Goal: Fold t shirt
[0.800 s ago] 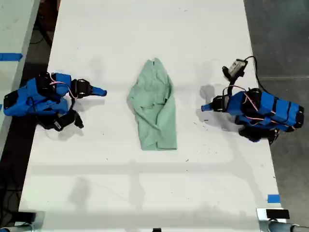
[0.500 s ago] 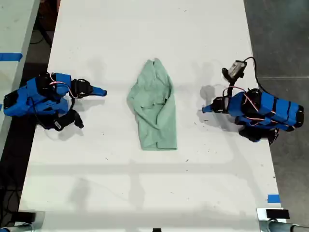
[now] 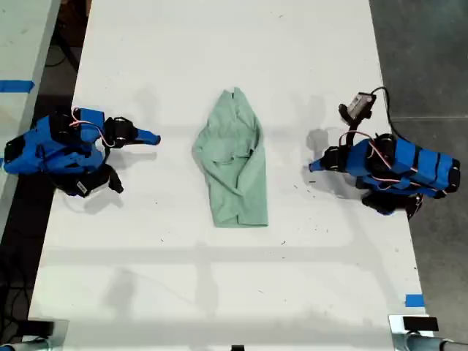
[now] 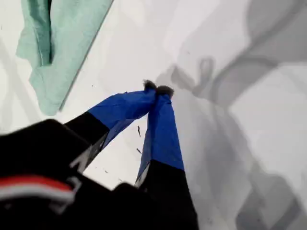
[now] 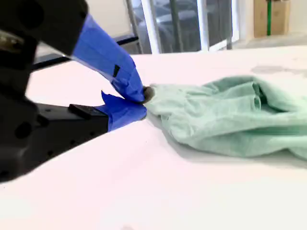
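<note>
The pale mint-green t shirt (image 3: 234, 164) lies bunched lengthwise in the middle of the white table (image 3: 219, 292). My first gripper (image 3: 313, 166) is at the exterior view's right, shut and empty, a short way off the t shirt. In the first wrist view its blue fingertips (image 4: 158, 88) meet above bare table, with the t shirt (image 4: 57, 43) off to one side. My second gripper (image 3: 152, 137) is at the exterior view's left, shut and empty, pointing at the t shirt. In the second wrist view it (image 5: 144, 98) sits low over the table, with the t shirt (image 5: 230, 115) just beyond.
Another pale table with blue tape (image 3: 14, 85) stands beyond a dark gap at the exterior view's left. Grey floor runs along the exterior view's right. A blue tape mark (image 3: 414, 300) sits near the table's front corner on that side.
Both arms have drawn back slightly from the t shirt. Both grippers stay shut, and the t shirt has not moved.
</note>
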